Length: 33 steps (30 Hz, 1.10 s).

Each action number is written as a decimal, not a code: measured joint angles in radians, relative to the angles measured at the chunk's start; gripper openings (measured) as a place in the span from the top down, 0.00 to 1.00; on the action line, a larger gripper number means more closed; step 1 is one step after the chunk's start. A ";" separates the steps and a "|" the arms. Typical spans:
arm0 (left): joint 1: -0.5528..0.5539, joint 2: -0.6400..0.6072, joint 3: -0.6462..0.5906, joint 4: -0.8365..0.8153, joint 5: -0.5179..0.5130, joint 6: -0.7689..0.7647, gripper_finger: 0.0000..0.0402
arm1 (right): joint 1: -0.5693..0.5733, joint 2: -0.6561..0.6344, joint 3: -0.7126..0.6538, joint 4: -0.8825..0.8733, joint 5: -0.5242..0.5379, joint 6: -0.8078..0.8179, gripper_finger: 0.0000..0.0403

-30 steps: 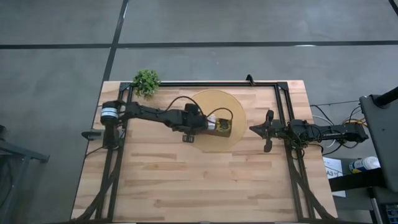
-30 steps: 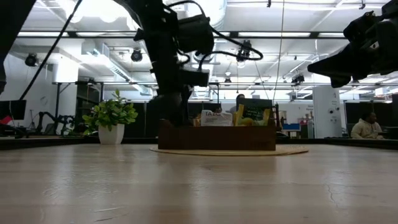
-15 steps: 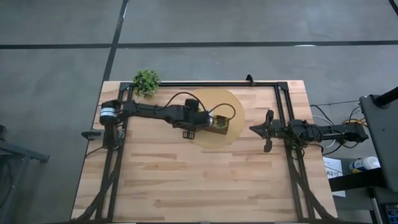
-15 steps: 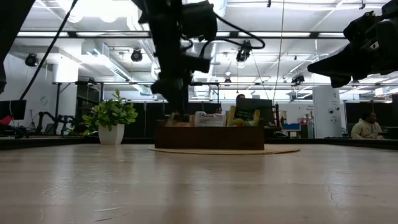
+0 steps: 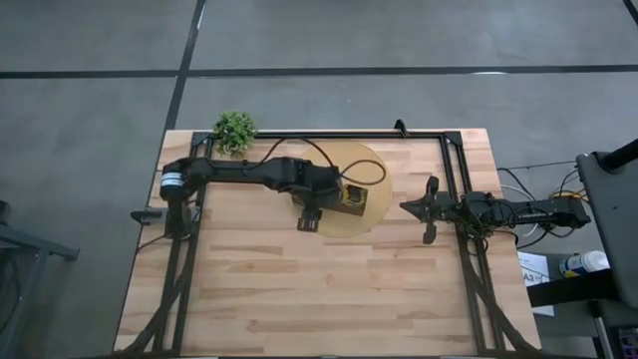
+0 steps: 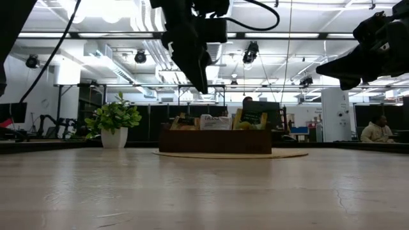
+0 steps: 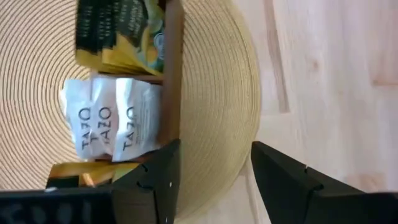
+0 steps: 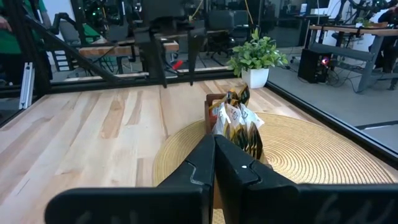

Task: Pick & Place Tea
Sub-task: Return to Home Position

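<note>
Small tea sachets stand upright in a long dark-brown wooden box (image 7: pixel 171 81) on a round woven mat (image 5: pixel 327 160): white ones (image 7: pixel 115 124), dark green-yellow ones (image 7: pixel 121 34), and yellow ones (image 7: pixel 74 177). The box (image 6: pixel 214 142) rests flat on the mat. My left gripper (image 7: pixel 214 180) hangs open above the box's left end, pointing steeply down, with only the mat showing between its fingers. It also shows in the high view as my left gripper (image 5: pixel 335 197). My right gripper (image 5: pixel 404 206) waits shut and level at the table's right side, aimed at the box (image 8: pixel 214 106).
A small potted plant (image 5: pixel 235 131) stands at the table's far left corner, left of the mat. A black frame rail (image 5: pixel 329 135) runs along the far edge and both sides. Bare wood (image 5: pixel 319 289) lies nearer than the mat.
My left gripper has risen from beside the box's left end and tipped steeper, moving a little away from the table's left edge, its fingers staying open. In the low view the box shifted slightly early on and has since stayed still.
</note>
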 joint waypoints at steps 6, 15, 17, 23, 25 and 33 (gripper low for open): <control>0.036 -0.025 0.023 -0.037 0.036 -0.084 0.53 | 0.000 0.000 0.000 0.000 0.000 0.000 0.98; 0.073 -0.121 0.022 -0.040 0.100 -0.234 0.53 | 0.000 0.000 0.000 0.000 0.000 0.000 0.98; 0.074 -0.142 0.021 -0.038 0.051 -0.273 0.53 | 0.000 0.000 0.000 0.000 0.000 0.000 0.98; 0.072 -0.178 0.021 -0.044 -0.003 -0.358 0.53 | 0.000 0.000 0.000 0.000 0.000 0.000 0.98; 0.067 -0.181 0.021 -0.039 -0.001 -0.441 0.53 | 0.000 0.000 0.000 0.000 0.000 0.000 0.98; 0.054 -0.188 0.021 0.036 0.303 -0.397 0.53 | 0.000 0.000 0.000 0.000 0.000 0.000 0.98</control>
